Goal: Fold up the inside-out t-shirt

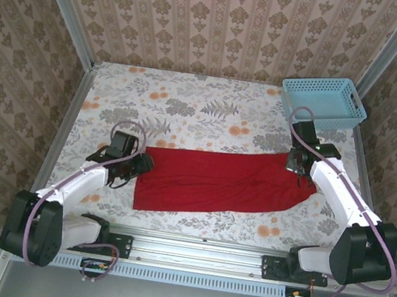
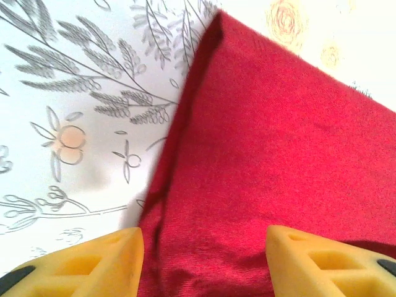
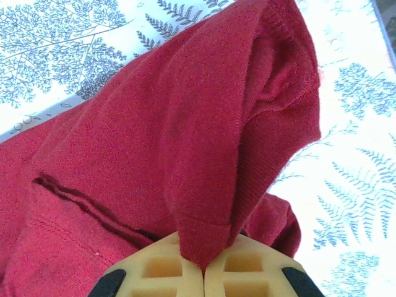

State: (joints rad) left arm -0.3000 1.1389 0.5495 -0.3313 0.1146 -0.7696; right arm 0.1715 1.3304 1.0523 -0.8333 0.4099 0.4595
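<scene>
Pinching the soft red cloth t-shirt (image 1: 216, 182) at its three-o'clock end, right gripper (image 3: 204, 269) clamps it; left gripper (image 2: 203, 247) gapes at nine o'clock.

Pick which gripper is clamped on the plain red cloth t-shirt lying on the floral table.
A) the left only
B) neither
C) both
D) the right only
D: the right gripper is shut on a raised fold of the plain red cloth t-shirt, while the left gripper stands open over the shirt's other end, nothing pinched between its jaws.
</scene>
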